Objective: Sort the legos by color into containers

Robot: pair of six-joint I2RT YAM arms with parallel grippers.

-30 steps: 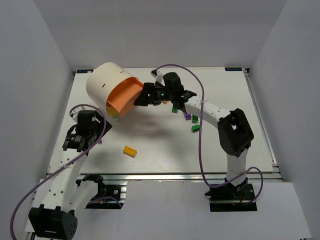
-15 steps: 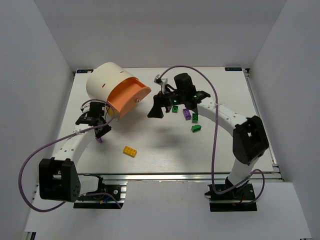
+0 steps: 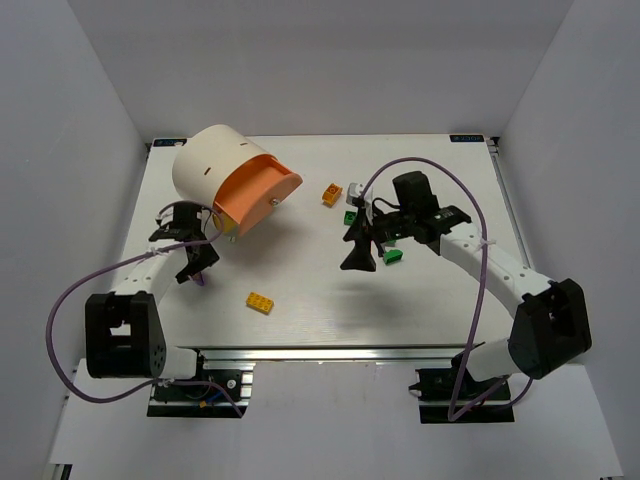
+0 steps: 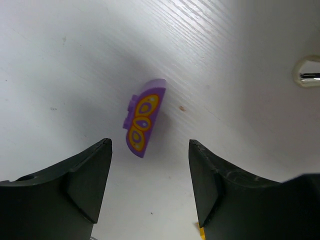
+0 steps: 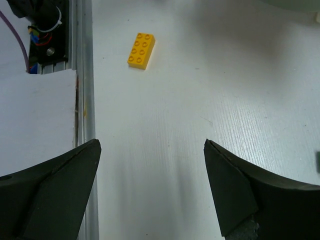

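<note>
Bright, even light; soft shadows

White table [image 3: 320,322], faint streaky grain, fills booth floor. Plain white walls [image 3: 320,60] at left, right and back. Aluminium rail [image 3: 330,352] along near edge. Light even, soft grey shadows on tabletop.

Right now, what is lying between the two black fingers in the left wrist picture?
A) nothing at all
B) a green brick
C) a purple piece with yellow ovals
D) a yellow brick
C: the left wrist view shows a purple piece with yellow ovals lying on the white table, in the gap of the open left tool, which is not touching it.
</note>
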